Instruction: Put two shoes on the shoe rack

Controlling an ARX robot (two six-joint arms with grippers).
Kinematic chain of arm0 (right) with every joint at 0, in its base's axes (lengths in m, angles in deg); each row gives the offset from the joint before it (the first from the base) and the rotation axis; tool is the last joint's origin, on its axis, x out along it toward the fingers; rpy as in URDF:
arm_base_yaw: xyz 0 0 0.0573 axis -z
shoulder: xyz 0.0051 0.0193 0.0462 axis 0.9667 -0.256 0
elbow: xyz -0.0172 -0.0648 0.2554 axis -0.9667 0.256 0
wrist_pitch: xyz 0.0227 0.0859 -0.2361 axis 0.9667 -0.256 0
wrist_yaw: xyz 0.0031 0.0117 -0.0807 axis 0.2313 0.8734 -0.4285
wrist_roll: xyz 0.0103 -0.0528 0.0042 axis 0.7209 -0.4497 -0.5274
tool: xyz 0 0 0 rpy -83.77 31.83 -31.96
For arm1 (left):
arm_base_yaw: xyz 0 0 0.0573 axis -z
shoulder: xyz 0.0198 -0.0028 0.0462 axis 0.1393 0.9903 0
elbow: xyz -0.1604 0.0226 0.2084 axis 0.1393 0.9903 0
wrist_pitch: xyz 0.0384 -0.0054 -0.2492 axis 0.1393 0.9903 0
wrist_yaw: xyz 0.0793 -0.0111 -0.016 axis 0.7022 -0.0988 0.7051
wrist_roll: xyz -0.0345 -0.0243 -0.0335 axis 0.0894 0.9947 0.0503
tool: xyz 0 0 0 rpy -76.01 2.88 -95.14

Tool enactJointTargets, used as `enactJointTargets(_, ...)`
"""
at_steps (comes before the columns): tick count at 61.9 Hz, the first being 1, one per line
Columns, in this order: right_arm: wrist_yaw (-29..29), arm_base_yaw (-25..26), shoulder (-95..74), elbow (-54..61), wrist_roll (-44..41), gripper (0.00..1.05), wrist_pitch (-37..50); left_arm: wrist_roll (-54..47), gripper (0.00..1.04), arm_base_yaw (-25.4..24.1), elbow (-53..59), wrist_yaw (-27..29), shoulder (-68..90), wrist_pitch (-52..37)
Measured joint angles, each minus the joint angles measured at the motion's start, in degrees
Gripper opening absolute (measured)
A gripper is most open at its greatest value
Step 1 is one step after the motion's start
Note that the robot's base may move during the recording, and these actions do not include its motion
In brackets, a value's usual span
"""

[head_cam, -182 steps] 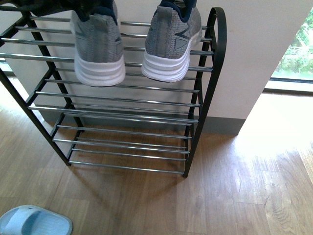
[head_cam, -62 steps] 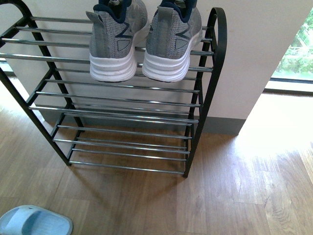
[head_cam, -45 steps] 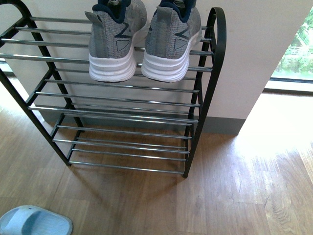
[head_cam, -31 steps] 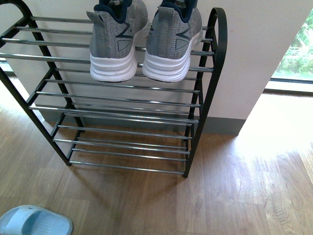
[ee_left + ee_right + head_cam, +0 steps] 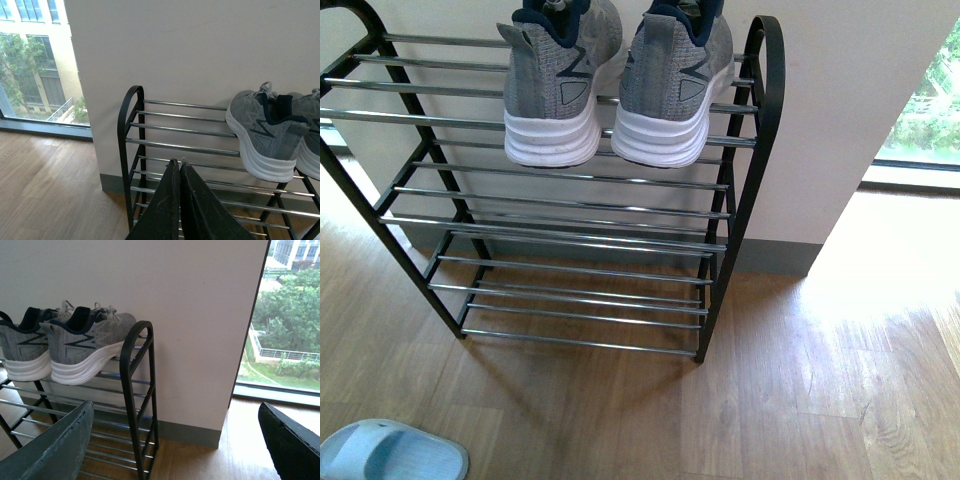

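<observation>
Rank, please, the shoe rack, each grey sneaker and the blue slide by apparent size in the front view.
1. shoe rack, by far.
2-3. left sneaker and right sneaker look alike, so no ranking.
4. blue slide, though the picture's edge crops it, so this is unsure.

White wall [image 5: 840,100] above wood floor [image 5: 800,400] (window [image 5: 932,100] beside it)

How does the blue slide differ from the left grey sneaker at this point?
The left sneaker sits on the top tier of the rack, heel toward the camera; the slide lies on the floor, off the rack. The sneaker is grey knit with a white sole; the slide is plain pale blue. Neither is held.
</observation>
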Motion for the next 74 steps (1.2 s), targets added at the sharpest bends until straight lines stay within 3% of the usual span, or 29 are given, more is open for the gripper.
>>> enactJointTargets(41,0.1,0.0,0.0,0.0,0.0,0.95,0.0,0.0,0.01,-0.1,4.9,0.0,-11.5,5.8)
enactJointTargets(48,0.1,0.0,0.0,0.0,0.0,0.95,0.0,0.0,0.01,-0.1,4.9,0.0,-19.5,15.3)
enactJointTargets(74,0.1,0.0,0.0,0.0,0.0,0.95,0.0,0.0,0.01,-0.1,4.9,0.0,-20.7,16.0)
